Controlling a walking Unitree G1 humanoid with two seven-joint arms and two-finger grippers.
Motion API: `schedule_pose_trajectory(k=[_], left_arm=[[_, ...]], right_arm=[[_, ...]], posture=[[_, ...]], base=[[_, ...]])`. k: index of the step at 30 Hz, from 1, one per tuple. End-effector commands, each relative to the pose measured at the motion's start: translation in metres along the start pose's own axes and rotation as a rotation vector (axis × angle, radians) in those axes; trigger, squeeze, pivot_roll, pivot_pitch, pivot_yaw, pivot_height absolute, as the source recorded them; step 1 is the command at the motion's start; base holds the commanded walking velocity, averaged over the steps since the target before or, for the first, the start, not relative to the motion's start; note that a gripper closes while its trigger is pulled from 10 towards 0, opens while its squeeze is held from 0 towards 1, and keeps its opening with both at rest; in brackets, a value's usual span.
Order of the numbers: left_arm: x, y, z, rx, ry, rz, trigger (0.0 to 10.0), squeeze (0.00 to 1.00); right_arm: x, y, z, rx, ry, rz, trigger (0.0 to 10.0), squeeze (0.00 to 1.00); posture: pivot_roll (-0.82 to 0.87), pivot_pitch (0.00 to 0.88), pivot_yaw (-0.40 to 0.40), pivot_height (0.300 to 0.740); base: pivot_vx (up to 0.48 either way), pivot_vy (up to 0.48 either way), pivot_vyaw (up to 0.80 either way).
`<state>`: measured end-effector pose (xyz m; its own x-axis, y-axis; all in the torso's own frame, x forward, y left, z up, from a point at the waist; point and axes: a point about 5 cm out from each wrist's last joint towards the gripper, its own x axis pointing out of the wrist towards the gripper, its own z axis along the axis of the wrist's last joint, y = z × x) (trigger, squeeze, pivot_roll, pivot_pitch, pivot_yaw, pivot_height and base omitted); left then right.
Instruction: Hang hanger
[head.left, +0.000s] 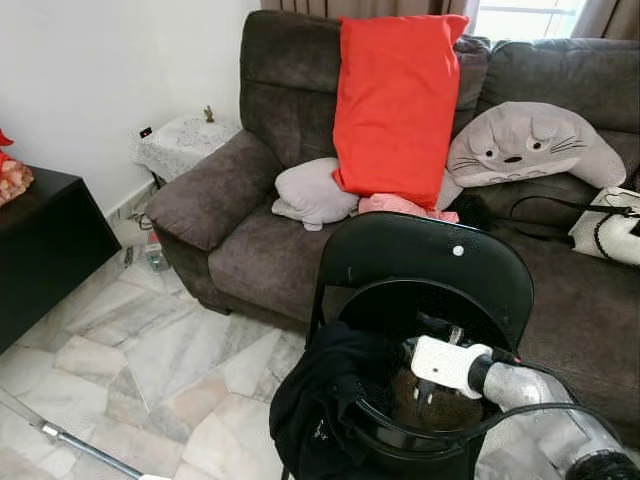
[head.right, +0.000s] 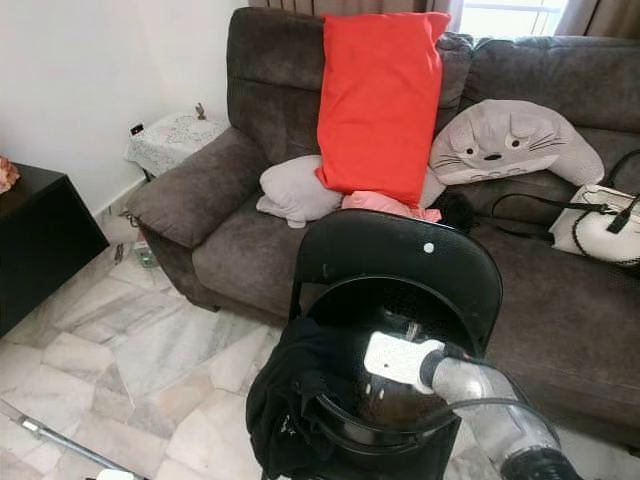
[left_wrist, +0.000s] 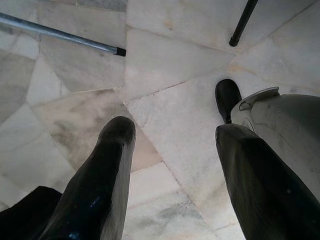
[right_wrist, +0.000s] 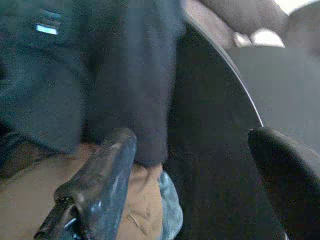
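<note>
A black folding chair (head.left: 425, 262) stands in front of the sofa. A black garment (head.left: 320, 400) is draped over the rim of a black tub on its seat and spills off the left side. In the right wrist view the black garment (right_wrist: 90, 65) lies over brown cloth (right_wrist: 35, 200) and a bit of blue fabric. My right gripper (right_wrist: 192, 142) is open inside the tub, one finger against the brown cloth below the garment, nothing gripped. In the eye views the right wrist (head.left: 450, 365) reaches in over the seat. My left gripper (left_wrist: 172, 132) hangs open above the marble floor. I cannot make out a hanger.
A dark grey sofa (head.left: 250, 240) carries a red pillow (head.left: 395, 100), a grey cushion (head.left: 315, 192), a cat plush (head.left: 530, 145) and a white bag (head.left: 610, 225). A black cabinet (head.left: 40, 245) stands at the left. A metal pole (head.left: 70, 442) lies on the floor.
</note>
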<state>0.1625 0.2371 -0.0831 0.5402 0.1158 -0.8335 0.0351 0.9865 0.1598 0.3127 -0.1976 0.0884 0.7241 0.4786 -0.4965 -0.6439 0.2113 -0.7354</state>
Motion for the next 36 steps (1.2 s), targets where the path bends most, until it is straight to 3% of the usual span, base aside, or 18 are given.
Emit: schedule_pose_trajectory(k=[1,7,9,13,14,15,16,22,28,33,36], left_arm=[[-0.002,0.004,-0.007,0.015,0.030,0.009,10.0,0.00],[-0.001,0.005,-0.006,0.028,0.028,0.007,10.0,0.00],[-0.001,0.005,-0.006,0.028,0.028,0.008,10.0,0.00],[-0.001,0.005,-0.005,0.030,0.027,0.009,10.0,0.00],[-0.001,0.006,-0.005,0.031,0.026,0.009,10.0,0.00],[-0.001,0.006,-0.005,0.031,0.026,0.009,10.0,0.00],[-0.001,0.006,-0.005,0.031,0.026,0.009,10.0,0.00],[-0.001,0.007,-0.005,0.031,0.025,0.012,10.0,0.00],[-0.002,0.008,-0.005,0.035,0.025,0.012,10.0,0.00],[-0.002,0.010,-0.005,0.033,0.025,0.016,10.0,0.00],[-0.002,0.012,-0.005,0.033,0.024,0.020,10.0,0.00]], right_arm=[[-0.004,0.008,0.000,-0.099,-0.044,0.063,10.0,0.00],[-0.004,0.014,-0.011,-0.154,-0.024,0.101,10.0,0.00],[-0.003,0.017,-0.010,-0.146,-0.041,0.118,10.0,1.00],[0.004,0.019,-0.005,-0.233,-0.094,0.098,10.0,1.00],[0.005,0.020,-0.006,-0.256,-0.092,0.102,10.0,0.25],[0.006,0.020,-0.006,-0.260,-0.090,0.100,10.0,0.25],[0.007,0.020,-0.008,-0.281,-0.078,0.103,10.0,0.00],[0.007,0.020,-0.017,-0.452,-0.039,0.123,10.0,0.00],[0.005,0.017,-0.021,-0.566,-0.050,0.125,10.0,0.00],[0.005,0.017,-0.021,-0.590,-0.066,0.130,10.0,0.00],[0.009,0.021,-0.016,-0.545,-0.094,0.112,10.0,0.00]], posture=[[-0.01,0.067,0.096,0.740],[-0.01,0.068,0.102,0.740],[-0.01,0.068,0.102,0.740],[0.00,0.066,0.104,0.740],[0.00,0.066,0.102,0.740],[0.00,0.066,0.102,0.740],[0.00,0.067,0.102,0.740],[0.01,0.068,0.104,0.740],[0.01,0.069,0.104,0.740],[0.02,0.067,0.104,0.740],[0.03,0.068,0.107,0.740]], base=[[0.000,0.000,0.00],[0.000,0.000,0.00],[0.000,0.000,0.00],[0.000,0.000,0.00],[0.000,0.000,0.00],[0.000,0.000,0.00],[0.000,0.000,0.00],[0.000,0.000,0.00],[0.000,0.000,0.00],[0.000,0.000,0.00],[0.000,0.000,0.00]])
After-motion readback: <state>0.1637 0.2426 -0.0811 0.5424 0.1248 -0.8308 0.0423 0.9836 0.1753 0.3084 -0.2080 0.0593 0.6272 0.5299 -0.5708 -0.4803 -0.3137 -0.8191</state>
